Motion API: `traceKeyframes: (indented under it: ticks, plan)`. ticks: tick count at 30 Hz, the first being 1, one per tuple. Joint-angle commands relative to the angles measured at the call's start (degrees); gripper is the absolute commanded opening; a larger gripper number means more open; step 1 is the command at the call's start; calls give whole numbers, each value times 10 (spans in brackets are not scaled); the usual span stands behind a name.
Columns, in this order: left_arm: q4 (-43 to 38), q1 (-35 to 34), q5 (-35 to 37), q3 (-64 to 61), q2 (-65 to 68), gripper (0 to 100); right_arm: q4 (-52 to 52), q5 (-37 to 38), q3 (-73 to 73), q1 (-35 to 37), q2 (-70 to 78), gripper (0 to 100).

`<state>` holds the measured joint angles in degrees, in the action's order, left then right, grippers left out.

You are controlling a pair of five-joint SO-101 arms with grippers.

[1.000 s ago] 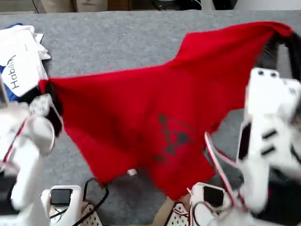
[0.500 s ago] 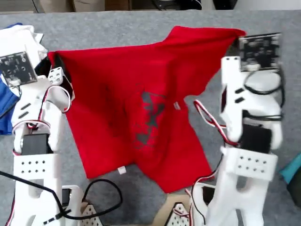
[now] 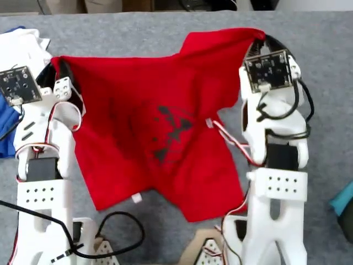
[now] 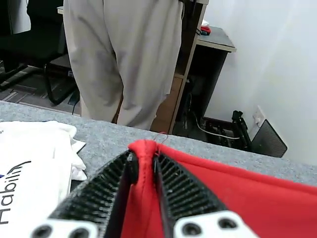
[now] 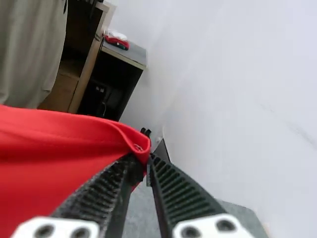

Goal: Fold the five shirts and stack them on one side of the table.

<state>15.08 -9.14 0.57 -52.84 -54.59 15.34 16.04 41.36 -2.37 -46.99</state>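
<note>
A white shirt [image 3: 25, 47] lies at the left edge of the grey table [image 3: 138, 33]. Beside it, the left gripper [image 3: 58, 69] pinches one corner of the red shirt [image 3: 143, 160], which is spread between both arms. The right gripper [image 3: 258, 43] clamps the opposite corner.

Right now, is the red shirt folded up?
No, the red shirt is spread open, two corners pinched by the left tool and right tool.

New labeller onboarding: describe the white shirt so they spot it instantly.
On the grey table, go to the far corner on the left arm's side. There, past the left tool gripping the red shirt, lies the white shirt beside blue cloth. It alone is white with dark lettering.
</note>
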Motion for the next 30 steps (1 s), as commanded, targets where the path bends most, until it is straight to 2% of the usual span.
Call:
traceKeyframes:
  ticks: [1, 5, 11, 20, 30]
  plan:
    - [-14, -5, 0, 9, 36, 20, -17, 4, 2, 22, 3, 5]
    - [-14, -6, 3, 37, 124, 20, -19, 4, 9, 33, 21, 5]
    - [-14, -8, 3, 136, 276, 20, -97, 3, -12, 35, 141, 5]
    - [-11, -25, 4, 303, 418, 20, -99, -1, -251, 36, 405, 5]
    - [-14, -57, -1, 327, 472, 20, -73, -1, -516, 56, 641, 5]
